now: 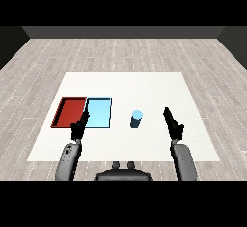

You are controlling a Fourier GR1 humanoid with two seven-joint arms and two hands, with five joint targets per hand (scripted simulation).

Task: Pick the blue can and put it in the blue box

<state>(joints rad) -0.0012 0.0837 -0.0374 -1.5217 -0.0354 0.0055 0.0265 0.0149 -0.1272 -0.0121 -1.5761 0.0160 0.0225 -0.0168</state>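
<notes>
blue can [136,119] stands upright between the light blue tray [99,113] and the right hand [173,124]. both hands' fingers straight, holding nothing; left hand [79,126] overlaps the trays' near edges.

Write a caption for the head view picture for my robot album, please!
Blue can stands on the white table between open hands, left and right, right of the light blue tray.
</notes>
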